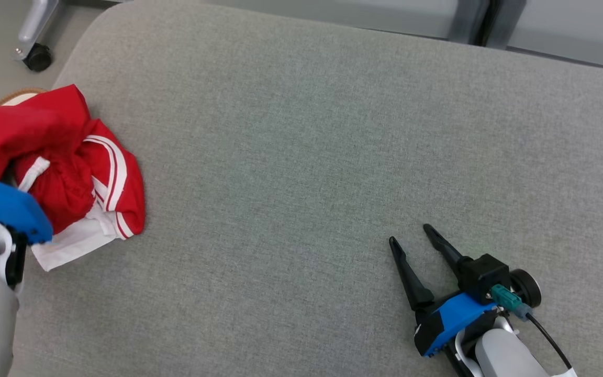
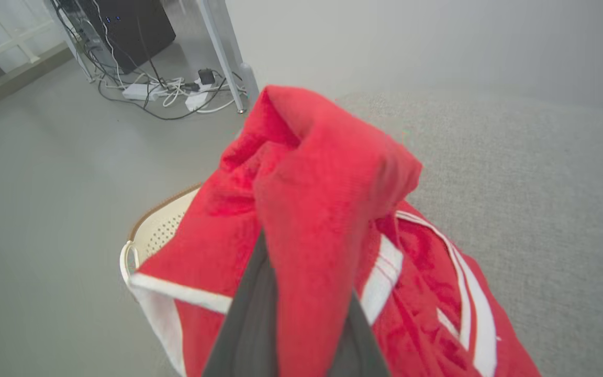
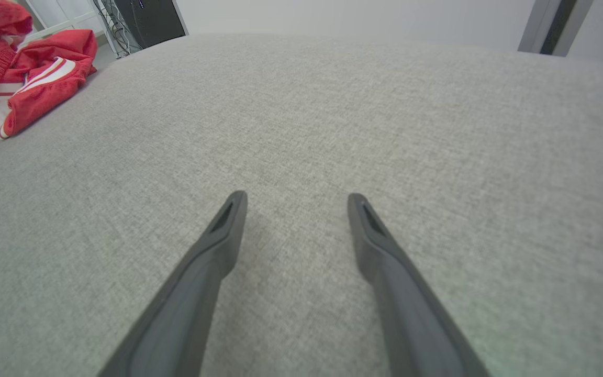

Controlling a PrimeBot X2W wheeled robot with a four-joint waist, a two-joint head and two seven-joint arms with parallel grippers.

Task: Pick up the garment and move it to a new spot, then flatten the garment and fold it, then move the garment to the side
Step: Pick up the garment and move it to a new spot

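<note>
With the left gripper [image 2: 304, 314] pinched shut on a raised fold of the red shorts [image 1: 71, 162], I'd say the lift wants to go straight up and slowly. That way the bunch lying at the left edge of the grey cushion [image 1: 306, 131], partly over the cream basket [image 2: 149, 235], comes clear without snagging before it's carried toward the bare middle. The left arm reaches in from the lower left with its fingers buried in cloth, while the right gripper [image 1: 410, 234] sits low over the cushion, well apart, fingers spread wide and holding nothing.
</note>
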